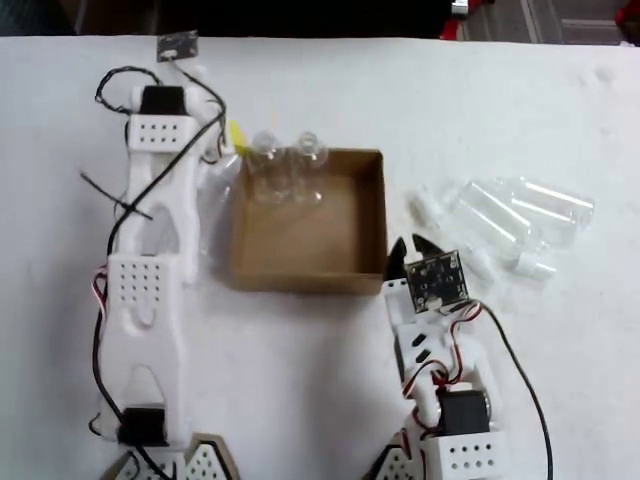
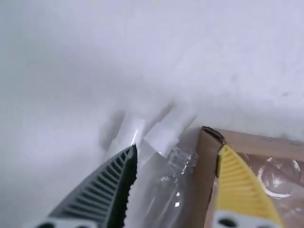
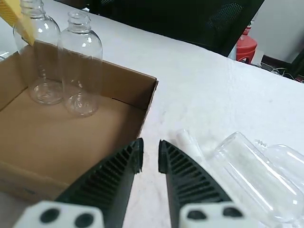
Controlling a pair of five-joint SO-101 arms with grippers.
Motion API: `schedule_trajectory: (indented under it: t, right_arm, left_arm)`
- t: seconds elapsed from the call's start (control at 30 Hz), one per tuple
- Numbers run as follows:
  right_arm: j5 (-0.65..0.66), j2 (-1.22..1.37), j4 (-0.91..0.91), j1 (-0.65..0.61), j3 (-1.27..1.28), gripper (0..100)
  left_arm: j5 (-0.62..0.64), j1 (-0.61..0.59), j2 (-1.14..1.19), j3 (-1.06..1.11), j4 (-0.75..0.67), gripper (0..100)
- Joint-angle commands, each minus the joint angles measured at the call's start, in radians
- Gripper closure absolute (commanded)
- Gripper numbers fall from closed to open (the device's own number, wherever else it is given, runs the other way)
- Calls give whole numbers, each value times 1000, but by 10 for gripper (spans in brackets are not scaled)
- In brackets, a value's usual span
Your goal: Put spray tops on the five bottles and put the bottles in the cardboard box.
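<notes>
The cardboard box [image 1: 372, 215] sits mid-table with two uncapped clear bottles [image 1: 265, 165] [image 1: 306, 162] standing at its far side, also seen as the bottles [image 3: 38, 61] [image 3: 80, 66]. My left gripper [image 2: 178, 159] is open at the box's far left corner [image 2: 209, 142]. A clear bottle [image 2: 161, 190] lies between its grey and yellow fingers, just outside the box. White spray tops [image 2: 164, 130] lie just beyond it. My right gripper [image 3: 149, 154] hovers by the box's near right corner, slightly open and holding nothing. Clear bottles [image 1: 520, 212] lie on the table to its right.
A small white spray top [image 3: 185, 140] lies between the box wall and the lying bottles [image 3: 251, 175]. The left arm [image 1: 150, 270] stretches along the box's left side. Cables [image 1: 120, 90] trail at the far left. White table [image 1: 300, 380] spreads in front of the box.
</notes>
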Motion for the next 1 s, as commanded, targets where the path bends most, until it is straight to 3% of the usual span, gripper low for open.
schedule_trajectory:
  t: [0.0, 0.3, 0.53, 0.8, 0.97]
  right_arm:
    - [12, 2, -4, 4, 9, 956]
    - [12, 2, -4, 4, 9, 956]
    - [12, 2, -4, 4, 9, 956]
    - [12, 2, -4, 4, 9, 956]
    - [12, 2, -4, 4, 9, 956]
  left_arm:
    - [11, -13, -13, -140, 86, 757]
    - [11, -15, -7, -181, 104, 758]
    - [12, -54, 108, -187, -21, 758]
    - [6, -28, 156, -190, 2, 758]
    - [-75, -4, 156, -190, 46, 758]
